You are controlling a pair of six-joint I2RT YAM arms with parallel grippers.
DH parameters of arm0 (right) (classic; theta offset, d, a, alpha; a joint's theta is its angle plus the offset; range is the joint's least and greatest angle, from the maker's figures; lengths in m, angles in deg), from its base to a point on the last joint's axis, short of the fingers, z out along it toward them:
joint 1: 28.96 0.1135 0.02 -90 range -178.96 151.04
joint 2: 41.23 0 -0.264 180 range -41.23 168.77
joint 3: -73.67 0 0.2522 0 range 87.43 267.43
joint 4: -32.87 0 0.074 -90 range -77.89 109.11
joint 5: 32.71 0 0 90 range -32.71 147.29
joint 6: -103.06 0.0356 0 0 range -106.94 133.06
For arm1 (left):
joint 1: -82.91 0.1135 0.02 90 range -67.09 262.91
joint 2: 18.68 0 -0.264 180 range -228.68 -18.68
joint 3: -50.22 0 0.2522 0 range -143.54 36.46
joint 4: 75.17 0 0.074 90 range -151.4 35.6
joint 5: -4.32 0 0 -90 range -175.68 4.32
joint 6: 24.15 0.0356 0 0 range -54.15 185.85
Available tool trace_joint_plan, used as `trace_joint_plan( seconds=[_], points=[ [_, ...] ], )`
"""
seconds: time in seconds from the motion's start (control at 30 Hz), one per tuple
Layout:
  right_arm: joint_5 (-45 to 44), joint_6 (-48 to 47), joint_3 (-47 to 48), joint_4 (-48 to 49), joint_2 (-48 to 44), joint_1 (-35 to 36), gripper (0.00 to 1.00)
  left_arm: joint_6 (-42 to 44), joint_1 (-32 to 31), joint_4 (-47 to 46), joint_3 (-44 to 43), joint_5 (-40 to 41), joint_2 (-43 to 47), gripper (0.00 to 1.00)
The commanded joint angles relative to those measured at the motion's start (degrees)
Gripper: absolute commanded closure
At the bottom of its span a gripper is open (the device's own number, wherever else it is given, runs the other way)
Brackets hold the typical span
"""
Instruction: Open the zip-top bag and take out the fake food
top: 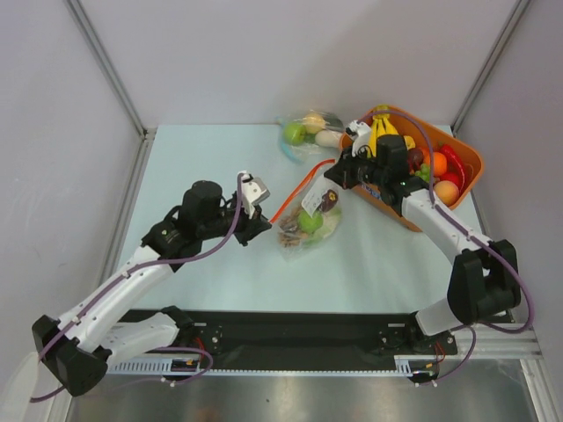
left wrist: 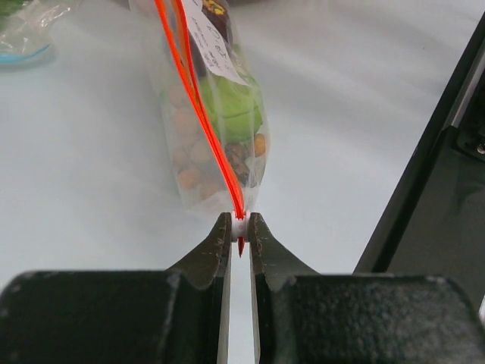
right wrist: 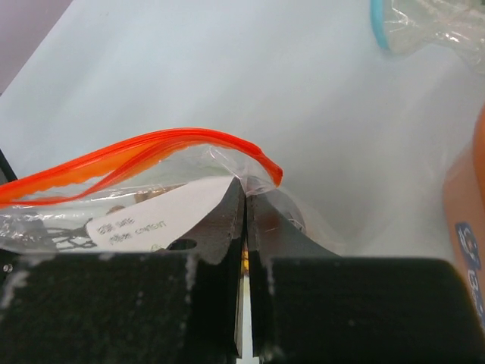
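Observation:
The zip-top bag (top: 308, 221) lies mid-table, its orange-red zip strip (top: 295, 195) stretched between my two grippers. Through the plastic I see the fake food: a green piece (left wrist: 236, 110), brownish pieces (left wrist: 189, 178) and a dark one (top: 330, 200). My left gripper (top: 266, 225) is shut on the white slider (left wrist: 239, 226) at the strip's near end. My right gripper (top: 339, 176) is shut on the bag's plastic (right wrist: 258, 182) just under the strip's far corner (right wrist: 269, 165). The strip's two halves (right wrist: 114, 163) stand slightly apart. A white label (right wrist: 151, 220) sits on the bag.
Another clear bag (top: 308, 132) with a green apple lies at the back. An orange basket (top: 471, 163) with a yellow banana bunch (top: 383, 132) and other toy fruit stands at the right, behind the right gripper. A black rail (top: 290, 330) runs along the near edge.

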Motion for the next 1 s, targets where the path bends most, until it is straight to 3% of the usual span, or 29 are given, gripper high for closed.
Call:
trace_joint_plan(
  seconds=[0.0,0.23,0.37,0.67,0.97],
  points=[
    [-6.65,-0.5,5.83,3.54,3.43,0.28,1.0,-3.99,0.41,0.84,1.87,2.33,4.83,1.0],
    [-10.52,0.21,12.16,2.85,9.41,1.42,1.0,-6.8,0.24,0.93,3.98,1.98,9.41,1.0],
    [-13.16,1.26,15.5,-1.45,10.56,2.48,0.99,-9.88,-0.46,-3.89,6.0,0.49,8.45,1.0],
    [-23.0,7.15,13.4,-13.15,1.78,2.74,0.57,-13.39,-5.65,-15.41,6.27,4.71,2.39,1.0],
    [-19.49,14.62,9.88,-15.08,-6.49,5.29,0.49,-12.87,-6.53,-16.47,4.95,4.36,0.01,1.0]
  ],
)
